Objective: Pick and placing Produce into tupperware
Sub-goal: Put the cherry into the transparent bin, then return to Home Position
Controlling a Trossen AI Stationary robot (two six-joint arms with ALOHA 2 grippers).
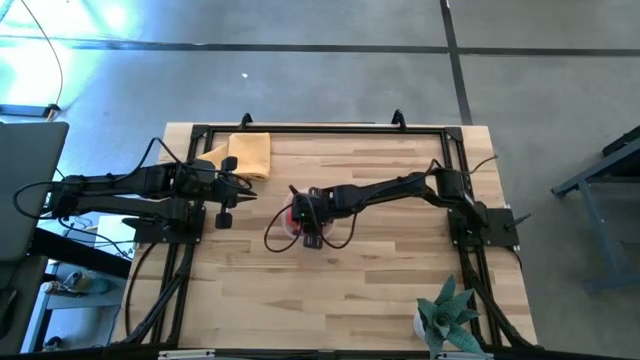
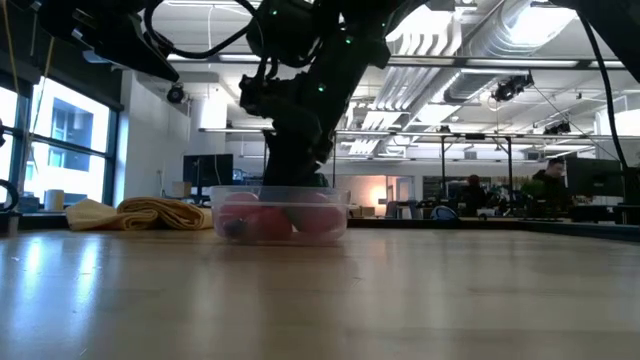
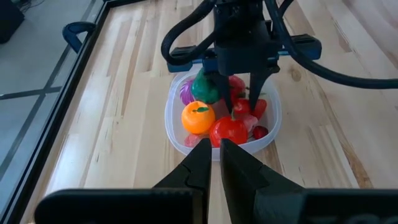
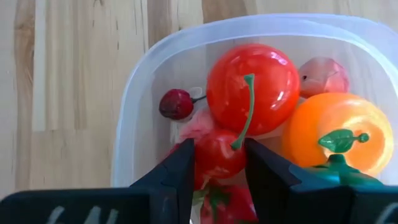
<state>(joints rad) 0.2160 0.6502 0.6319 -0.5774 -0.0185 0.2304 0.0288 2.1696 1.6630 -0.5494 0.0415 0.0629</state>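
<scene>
Right wrist view is showing the right claw (image 4: 219, 168) gripping a small red fruit (image 4: 214, 154) inside the tupperware (image 4: 134, 106) mid-worktop (left claw (image 3: 214, 158) clenched, idling nearby), risking nudging the tub while releasing among crowded produce.

A clear plastic tub (image 3: 177, 121) with rounded corners and low walls is set upright near the middle of the bench. It is filled with toy produce: a large glossy red cherry (image 4: 252, 87) with a green stem, an orange (image 3: 198, 117) with a green leaf, a purple piece (image 3: 186, 93), a green piece (image 3: 204, 90), a small dark cherry (image 4: 176, 104) and pink pieces (image 4: 322, 76), all crowded together and touching.
</scene>
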